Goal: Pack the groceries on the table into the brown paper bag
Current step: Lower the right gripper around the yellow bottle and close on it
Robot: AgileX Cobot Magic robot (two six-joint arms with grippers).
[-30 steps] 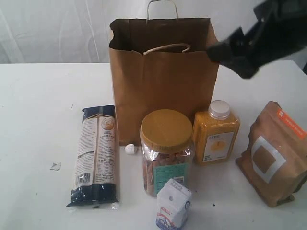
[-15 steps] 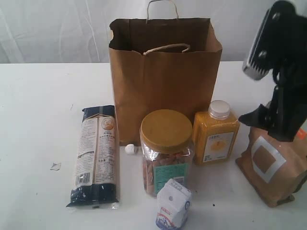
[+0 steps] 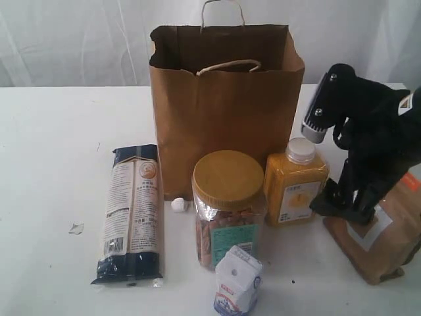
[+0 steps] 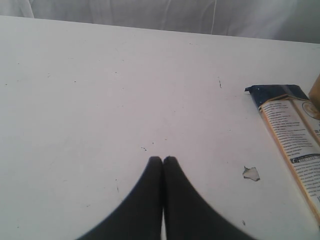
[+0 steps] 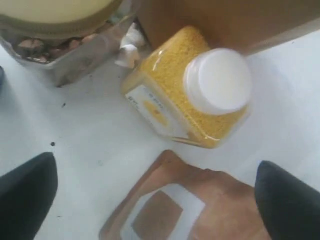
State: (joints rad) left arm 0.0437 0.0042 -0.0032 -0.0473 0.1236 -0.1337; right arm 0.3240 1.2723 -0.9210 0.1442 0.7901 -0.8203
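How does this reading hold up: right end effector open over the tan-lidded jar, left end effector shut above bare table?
One error: the right end effector hangs open over the kraft pouch, not the tan-lidded jar, as the right wrist view shows. The rest stands.

Kraft pouch (image 3: 388, 251) half behind the right arm (image 3: 371, 141); small white carton (image 3: 237, 283) partly beyond the bottom edge.

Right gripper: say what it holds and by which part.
Nothing. The right gripper is open, jaws wide astride the kraft pouch, not closed on it.
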